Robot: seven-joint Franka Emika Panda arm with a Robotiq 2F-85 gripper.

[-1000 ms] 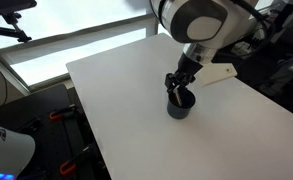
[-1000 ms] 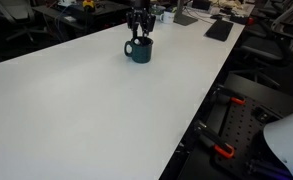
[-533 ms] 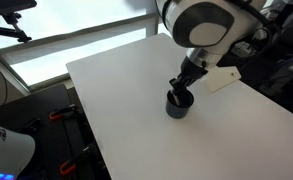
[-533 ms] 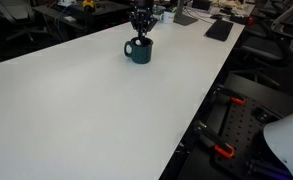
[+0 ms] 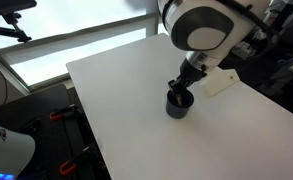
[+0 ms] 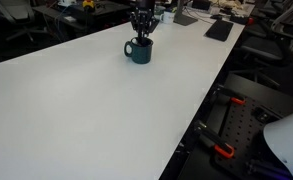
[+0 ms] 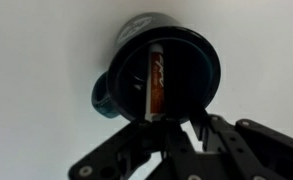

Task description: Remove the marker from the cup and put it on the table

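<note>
The dark cup (image 5: 179, 106) stands on the white table (image 5: 126, 100); it shows in both exterior views (image 6: 139, 52). In the wrist view the cup (image 7: 212, 62) is seen from above, with the marker (image 7: 156, 85), whitish with a reddish-orange band, leaning inside it. My gripper (image 7: 173, 128) hangs right over the cup's rim in all views (image 5: 180, 90) (image 6: 141, 34). Its fingers are drawn close together at the marker's near end, with only a narrow gap between them.
The table (image 6: 86, 110) stretches wide around the cup. A dark flat object (image 6: 218, 29) lies near its far end. Dark equipment with red clamps (image 6: 223, 152) stands beyond the table's edge.
The gripper has shifted slightly over the cup and the wrist has turned a little. The cup has not moved.
</note>
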